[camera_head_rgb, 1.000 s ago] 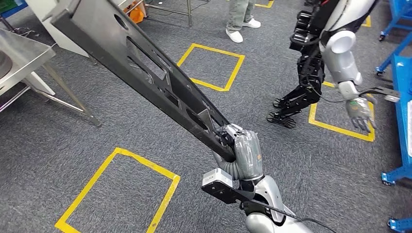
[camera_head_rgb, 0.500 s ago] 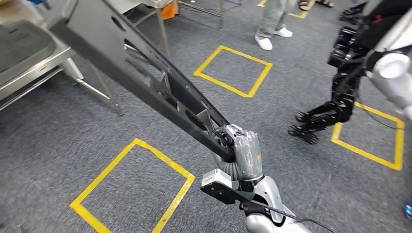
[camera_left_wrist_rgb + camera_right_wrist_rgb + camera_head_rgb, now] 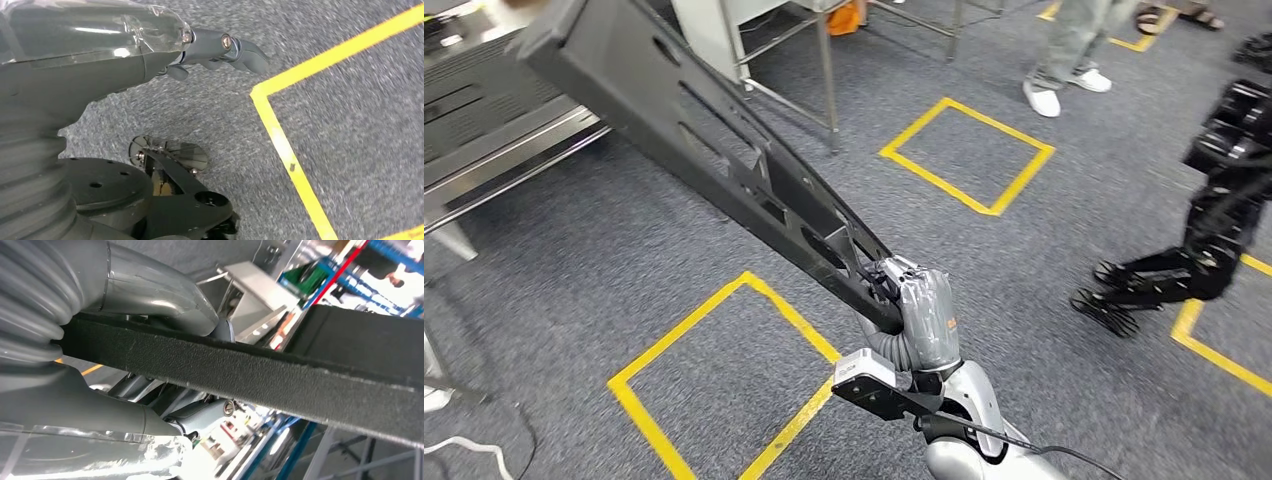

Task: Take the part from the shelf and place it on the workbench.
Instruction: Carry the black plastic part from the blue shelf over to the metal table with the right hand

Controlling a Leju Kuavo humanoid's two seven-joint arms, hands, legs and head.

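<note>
The part (image 3: 714, 170) is a long, dark, flat metal beam with cut-out holes. It slants from the top left of the head view down to my right hand (image 3: 919, 315), which grips its near end. In the right wrist view the thumb and fingers of my right hand (image 3: 125, 290) wrap around the part's black edge (image 3: 250, 370). The steel workbench (image 3: 514, 150) stands at the upper left, and the part's far end is above its edge. My left hand (image 3: 150, 45) hangs over the grey carpet with nothing in it, its fingers (image 3: 240, 49) apart.
Yellow tape squares (image 3: 969, 150) (image 3: 724, 380) mark the carpet. A person's legs in white shoes (image 3: 1064, 80) stand at the back. Another robot's dark legs (image 3: 1204, 230) are at the right. Metal table legs (image 3: 824, 70) stand behind the part, and a white cable (image 3: 474, 445) lies at the lower left.
The camera has turned left, so the floor marks, the person and the other robot have slid right and the workbench has come further in. My right hand's grip on the part is unchanged.
</note>
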